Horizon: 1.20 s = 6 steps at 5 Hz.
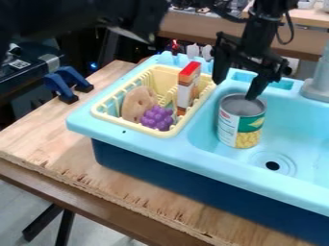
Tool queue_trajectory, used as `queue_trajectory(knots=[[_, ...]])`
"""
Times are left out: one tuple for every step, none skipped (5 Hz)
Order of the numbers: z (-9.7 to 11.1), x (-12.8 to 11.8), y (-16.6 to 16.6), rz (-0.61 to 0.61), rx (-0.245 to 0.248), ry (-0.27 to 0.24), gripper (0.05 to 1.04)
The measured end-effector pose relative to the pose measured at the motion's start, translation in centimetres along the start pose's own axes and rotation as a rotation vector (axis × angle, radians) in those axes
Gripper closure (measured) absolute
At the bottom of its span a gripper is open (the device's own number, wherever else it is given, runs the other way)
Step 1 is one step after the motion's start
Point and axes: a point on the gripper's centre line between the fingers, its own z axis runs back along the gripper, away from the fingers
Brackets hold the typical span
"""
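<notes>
Nearest the camera is the rough, splintered near edge of a wooden worktop (64,153). On the worktop sits a toy sink (128,136), light blue above and dark blue below. A metal can (240,121) with a white, green and yellow label stands upright in its basin, close to the end beside a cream dish rack (127,124). My end effector (235,90) is open above the can, its two fingers spread wide and pointing down; one fingertip is right at the can's far rim, though I cannot tell whether they touch. The drain (272,165) lies near the can, toward the basin's near edge, and a grey faucet (319,79) rises from the sink's far edge. The rack holds a tan, rounded piece (137,104), purple grapes (157,118) and an upright red, white and orange box (187,87). Blue clamps (66,84) grip the worktop's left edge.
</notes>
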Motion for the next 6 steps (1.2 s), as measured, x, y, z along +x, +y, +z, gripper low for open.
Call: queue_trajectory(knots=[[-0.6,-0.5,-0.2,0.000,0.026,0.051,0.081],[-1.6,-0.5,-0.6,-0.007,0.033,0.073,0.081],[-1.8,-0.4,-1.2,-0.020,0.014,0.059,0.081],[-1.8,-0.2,-1.5,-0.018,0.007,0.050,0.081],[-2.0,0.4,-1.8,-0.003,-0.019,-0.011,0.081],[-2.0,0.7,-2.5,0.027,-0.137,-0.055,0.081]])
